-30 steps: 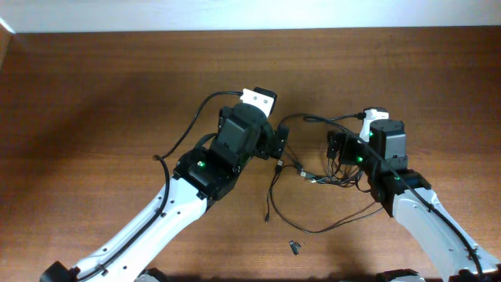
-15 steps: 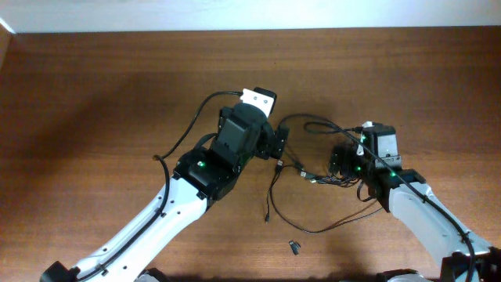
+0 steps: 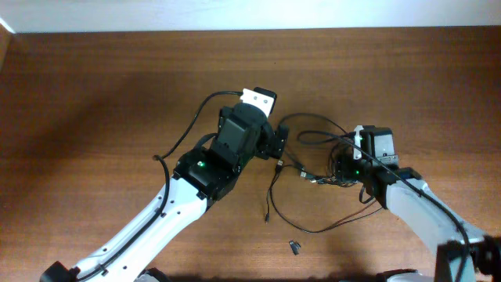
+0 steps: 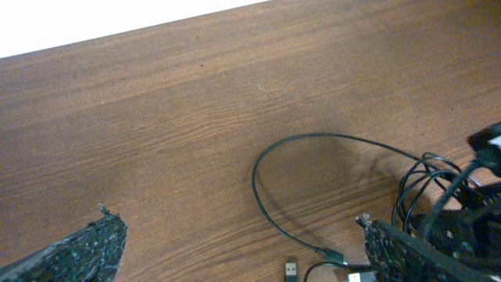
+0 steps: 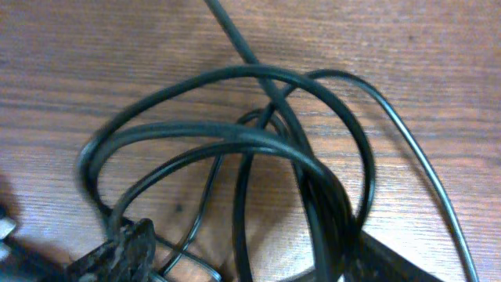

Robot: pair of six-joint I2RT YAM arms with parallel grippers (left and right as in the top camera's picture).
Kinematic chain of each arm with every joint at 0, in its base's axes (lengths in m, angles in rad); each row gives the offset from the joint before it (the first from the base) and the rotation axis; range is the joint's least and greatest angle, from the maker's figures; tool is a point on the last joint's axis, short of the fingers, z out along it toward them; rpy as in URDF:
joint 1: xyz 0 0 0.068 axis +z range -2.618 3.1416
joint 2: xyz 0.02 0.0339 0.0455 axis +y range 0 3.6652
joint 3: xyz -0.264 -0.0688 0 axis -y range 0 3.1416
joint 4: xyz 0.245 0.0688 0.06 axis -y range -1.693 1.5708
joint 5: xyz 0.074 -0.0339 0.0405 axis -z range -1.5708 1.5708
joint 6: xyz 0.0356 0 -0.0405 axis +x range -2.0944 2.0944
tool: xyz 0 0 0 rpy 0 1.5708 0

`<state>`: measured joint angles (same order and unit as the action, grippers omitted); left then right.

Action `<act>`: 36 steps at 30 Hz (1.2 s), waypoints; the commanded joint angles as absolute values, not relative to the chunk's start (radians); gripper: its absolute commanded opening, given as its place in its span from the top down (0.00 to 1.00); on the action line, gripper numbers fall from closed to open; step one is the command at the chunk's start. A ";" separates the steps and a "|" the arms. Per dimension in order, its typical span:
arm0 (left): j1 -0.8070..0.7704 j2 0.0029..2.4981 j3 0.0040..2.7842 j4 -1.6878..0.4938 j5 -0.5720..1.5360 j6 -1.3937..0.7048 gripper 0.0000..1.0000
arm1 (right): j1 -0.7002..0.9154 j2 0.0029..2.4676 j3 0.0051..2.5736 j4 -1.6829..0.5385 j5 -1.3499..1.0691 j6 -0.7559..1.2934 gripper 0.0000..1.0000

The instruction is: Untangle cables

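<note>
Where the cables [image 3: 313, 176] bunch together, right of the desk's middle, they form a knot of thin black loops lying on the wood. From that knot one strand arches toward the far edge and curls back. Another runs down toward the near edge and ends loose, and a third sweeps in a long curve along the near side. Two small plugs [image 3: 279, 164] lie just left of the knot.

In the right wrist view the loops [image 5: 258, 149] cross over one another several times, filling most of the picture. The right fingers [image 5: 117, 251] stand parted on either side of this bundle, straddling it with bare wood showing between the strands; they are not clamped on it. In the overhead view the right arm [image 3: 415, 207] reaches in from the lower right, its head directly over the knot.

The left fingers [image 4: 86, 251] are spread wide and hold nothing. Between them lie a single curved strand [image 4: 258, 180] and a plug end [image 4: 291, 270]. The left arm [image 3: 196, 168] comes in from the lower left, its head just beside the plugs.

A tiny dark piece [image 3: 295, 247] lies alone on the desk [image 3: 94, 102], near the front edge, apart from the long curve.
</note>
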<state>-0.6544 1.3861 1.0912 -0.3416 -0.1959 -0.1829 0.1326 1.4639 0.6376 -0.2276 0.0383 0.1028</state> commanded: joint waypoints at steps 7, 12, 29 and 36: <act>-0.658 1.393 1.098 -0.340 -0.207 -0.178 0.01 | 0.136 1.537 0.640 -0.167 0.048 0.112 0.96; -0.658 1.393 1.098 -0.340 -0.207 -0.177 0.01 | 0.136 1.473 0.640 -0.082 -0.112 0.087 0.96; -0.658 1.393 1.098 -0.339 -0.207 -0.178 0.01 | 0.135 0.720 0.640 -0.191 -0.643 -0.406 0.96; -0.659 1.393 1.098 -0.339 -0.052 -0.178 0.01 | 0.135 0.769 0.640 -0.191 -0.567 -0.406 0.96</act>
